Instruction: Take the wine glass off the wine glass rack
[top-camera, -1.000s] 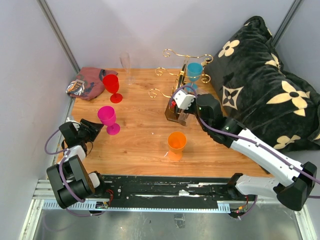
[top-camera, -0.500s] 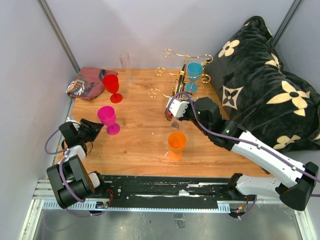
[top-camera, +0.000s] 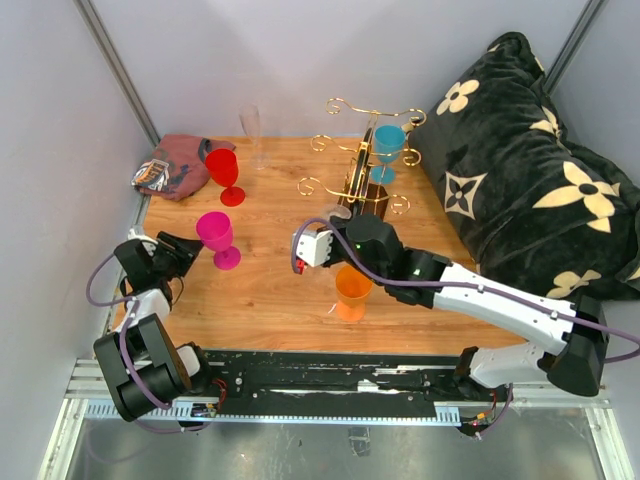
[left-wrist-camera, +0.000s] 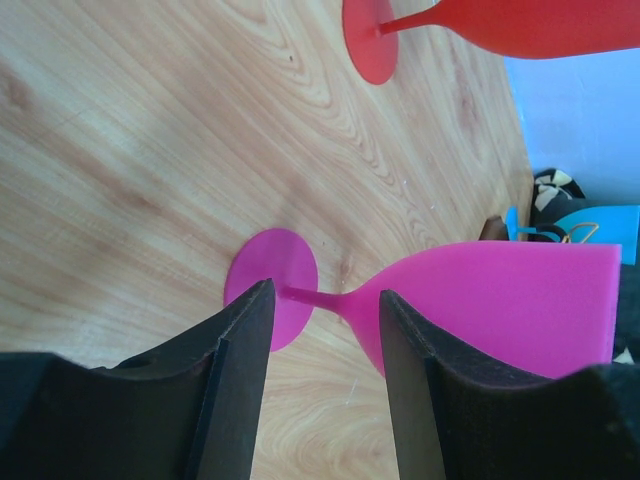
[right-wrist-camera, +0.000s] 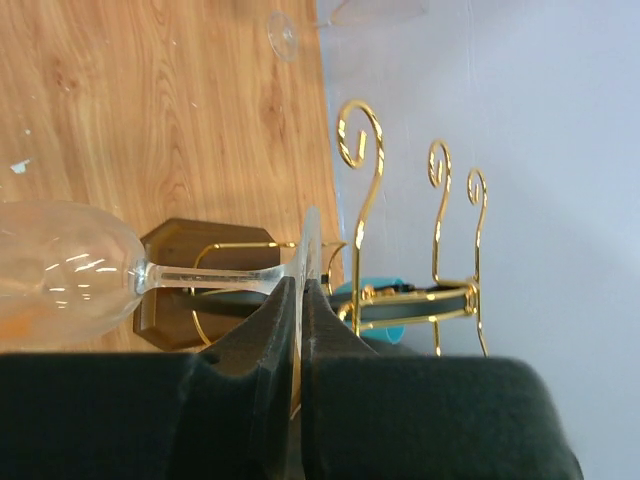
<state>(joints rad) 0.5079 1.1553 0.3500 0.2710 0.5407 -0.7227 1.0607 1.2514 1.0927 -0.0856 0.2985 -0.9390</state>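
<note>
Wood-grain tabletop fills the walled cell, with both arm bases bolted at its near edge. Nearest on the left, the left gripper (left-wrist-camera: 322, 330) lies low beside the pink wine glass (left-wrist-camera: 480, 300). Its jaws stand apart just short of the thin stem, so it grips nothing and looks parked out of the way. Toward the middle, an orange glass (top-camera: 352, 283) stands upright on the wood. Just beside and above it, the right gripper (right-wrist-camera: 302, 290) is clenched on the foot of the clear wine glass (right-wrist-camera: 60, 270), with its pads pinching the thin disc edge-on. The glass is held foot up and bowl down. That is probably the way it hung from the wire arms, so a pinch at the foot would have let it slide straight out. From overhead the gripper sits well in front of the wine glass rack (top-camera: 360, 190), so the glass seems to be free of it and over open table. What remains is most likely to turn it upright and set it down clear of the orange glass. Behind it, the rack's dark wooden base (right-wrist-camera: 180, 245) and gold curled arms (right-wrist-camera: 355, 130) show, with a blue glass (top-camera: 388, 140) among them; whether that one hangs or stands I cannot tell. Farther left are a red wine glass (top-camera: 222, 168), a clear flute (top-camera: 250, 128) and a crumpled cloth (top-camera: 172, 168). A black flowered pillow (top-camera: 530, 180) leans against the right wall.
</note>
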